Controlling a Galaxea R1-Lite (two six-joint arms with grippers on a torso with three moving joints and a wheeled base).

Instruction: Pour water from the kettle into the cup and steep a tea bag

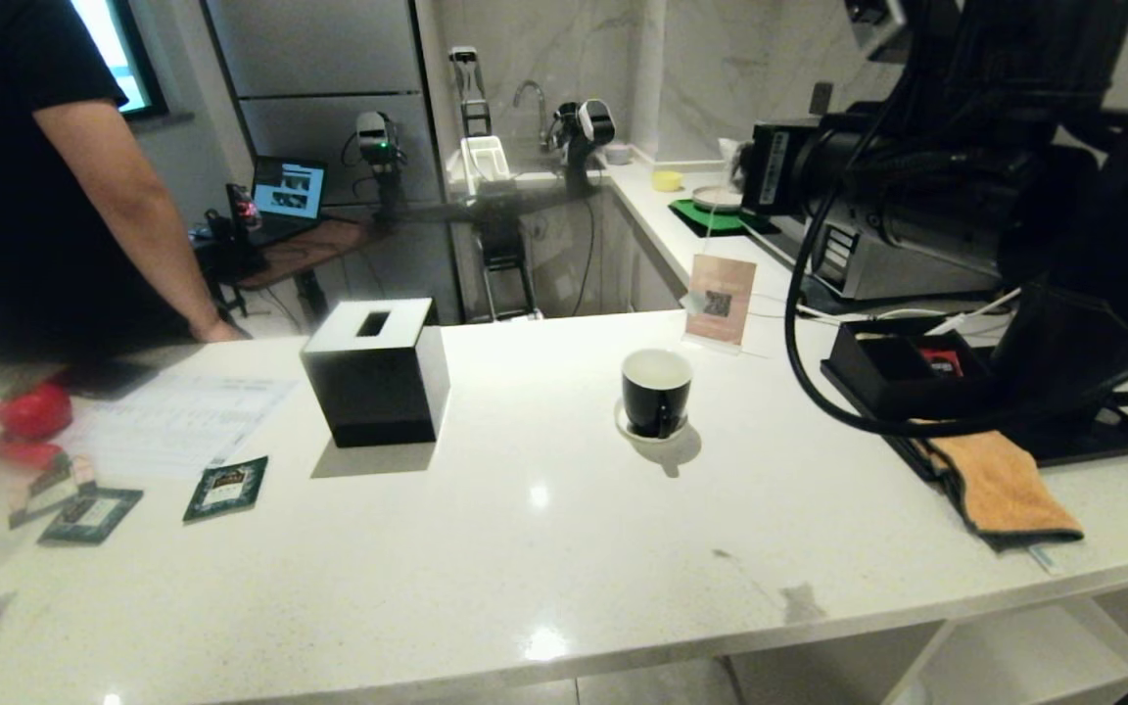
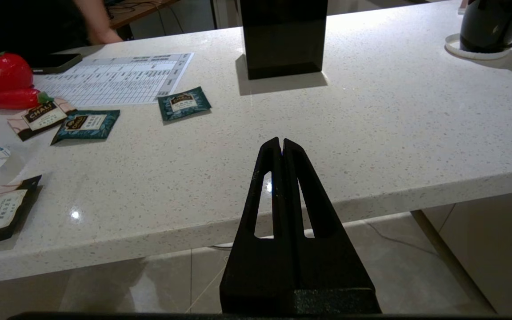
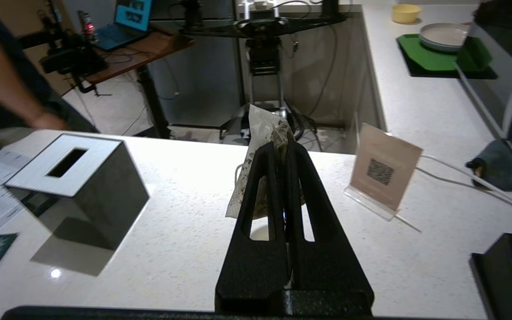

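The cup (image 1: pixel 657 392), black outside and white inside, stands on its small white saucer (image 1: pixel 634 428) in the middle of the white counter; it also shows at the far right of the left wrist view (image 2: pixel 487 26). My right gripper (image 3: pixel 281 146) is shut on the tea bag (image 3: pixel 260 129), a pale pouch speckled with leaves that sticks out past the fingertips. A sliver of the cup's rim (image 3: pixel 259 232) shows under the fingers. The kettle (image 1: pixel 1063 343) is a tall black shape at the right, mostly hidden by my right arm. My left gripper (image 2: pixel 281 141) hangs shut and empty off the counter's front edge.
A black tissue box (image 1: pixel 375 372) stands left of the cup and a QR sign (image 1: pixel 721 299) behind it. A black compartment box (image 1: pixel 892 367) and an orange cloth (image 1: pixel 1000 485) lie at the right. Green sachets (image 1: pixel 226 487), a printed sheet (image 1: pixel 177 421) and a person's arm (image 1: pixel 123 196) are at the left.
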